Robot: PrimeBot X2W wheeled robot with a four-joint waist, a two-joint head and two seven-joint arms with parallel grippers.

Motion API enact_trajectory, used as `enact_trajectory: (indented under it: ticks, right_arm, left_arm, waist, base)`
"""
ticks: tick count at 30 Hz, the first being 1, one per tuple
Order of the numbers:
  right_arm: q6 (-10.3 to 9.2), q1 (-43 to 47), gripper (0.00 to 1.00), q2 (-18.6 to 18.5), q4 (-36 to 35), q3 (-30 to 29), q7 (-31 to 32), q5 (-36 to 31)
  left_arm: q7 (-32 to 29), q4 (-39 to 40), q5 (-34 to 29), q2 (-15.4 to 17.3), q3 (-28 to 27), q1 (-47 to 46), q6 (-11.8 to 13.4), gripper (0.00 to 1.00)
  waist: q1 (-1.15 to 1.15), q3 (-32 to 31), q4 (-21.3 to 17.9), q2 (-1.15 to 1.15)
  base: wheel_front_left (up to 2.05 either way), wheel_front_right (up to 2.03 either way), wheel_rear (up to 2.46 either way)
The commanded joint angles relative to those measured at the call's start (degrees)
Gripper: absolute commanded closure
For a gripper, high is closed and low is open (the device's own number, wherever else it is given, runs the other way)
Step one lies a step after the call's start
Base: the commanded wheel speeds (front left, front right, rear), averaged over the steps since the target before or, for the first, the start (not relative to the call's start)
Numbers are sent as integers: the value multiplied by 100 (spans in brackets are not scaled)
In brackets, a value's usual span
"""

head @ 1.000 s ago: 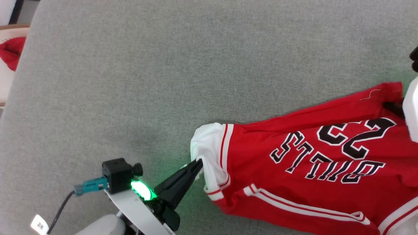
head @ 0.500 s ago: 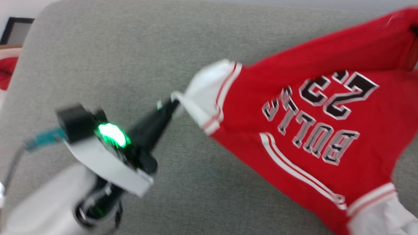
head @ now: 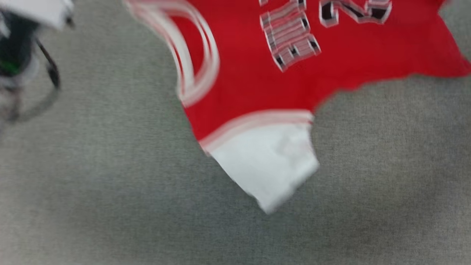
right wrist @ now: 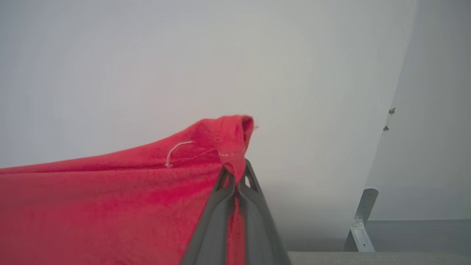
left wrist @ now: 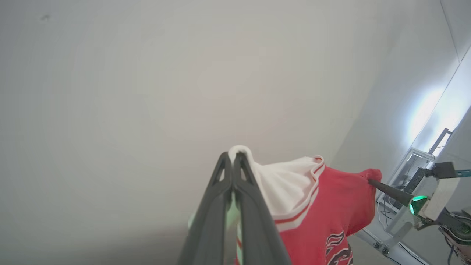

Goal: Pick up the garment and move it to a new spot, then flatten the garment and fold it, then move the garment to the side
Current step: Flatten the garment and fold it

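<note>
The garment (head: pixel 257 73), a red jersey with white sleeves and black lettering, hangs stretched in the air above the grey surface (head: pixel 110 206). One white sleeve (head: pixel 265 165) dangles lowest. In the left wrist view my left gripper (left wrist: pixel 233 156) is shut on the other white sleeve's edge, with the garment (left wrist: pixel 331 206) falling away to the right. My right gripper (left wrist: pixel 371 181) pinches a red corner there. In the right wrist view the right gripper (right wrist: pixel 235 170) is shut on a red hem corner of the garment (right wrist: pixel 110 206). The head view is blurred by motion.
Part of my left arm (head: pixel 14 55) shows blurred at the head view's upper left. Both wrist views face a plain pale wall (left wrist: pixel 147 92). A metal bracket (right wrist: pixel 358 224) stands at lower right in the right wrist view, and a frame (left wrist: pixel 412 162) by the wall.
The right gripper has shut on the red corner. Both grippers have lifted the garment off the grey surface, so it now hangs between them. The head camera has shifted too.
</note>
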State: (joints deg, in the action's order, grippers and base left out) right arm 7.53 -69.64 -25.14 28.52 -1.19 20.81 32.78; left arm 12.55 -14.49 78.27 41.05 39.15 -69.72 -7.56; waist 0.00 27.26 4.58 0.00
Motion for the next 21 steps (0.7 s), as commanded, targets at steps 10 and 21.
enact_trajectory:
  ticks: [10,21]
  right_arm:
    - [-18,-2259,100,395,1026,-782,-1226,-860]
    - [-11,-2358,100,321,1838,-115,-1333,-517]
  left_arm:
    - [176,-1808,-256,-335,-387,-2880,22,100]
    - [168,-1155,348,-308,247,-2489,15,100]
  waist:
    - [0,683,-492,0]
    - [0,590,-388,0]
  base:
    - [0,0,0]
    - [0,0,0]
